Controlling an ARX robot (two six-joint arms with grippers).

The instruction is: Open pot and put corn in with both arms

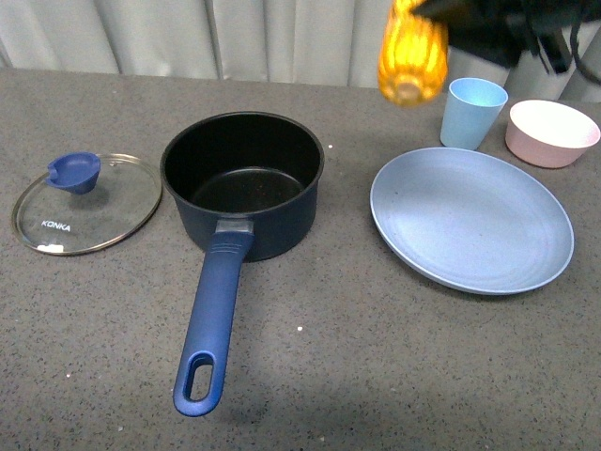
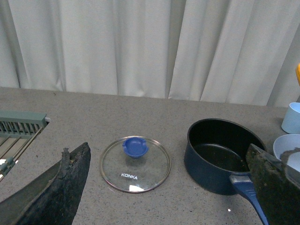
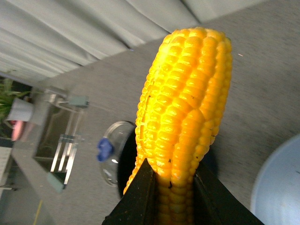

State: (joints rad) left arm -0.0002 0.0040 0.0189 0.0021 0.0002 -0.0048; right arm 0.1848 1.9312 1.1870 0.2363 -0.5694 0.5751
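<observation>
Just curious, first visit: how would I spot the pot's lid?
Find the dark blue pot mid-table. Left of it, not touching, lies a round lid. It alone is clear glass with a blue knob, unlike the solid blue plate.

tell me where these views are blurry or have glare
Front view: the corn is blurred near the top edge, and the glass lid shows a small white glint. Left wrist view: the left gripper's fingers loom dark and soft. Right wrist view: corn sharp, background softer.
</observation>
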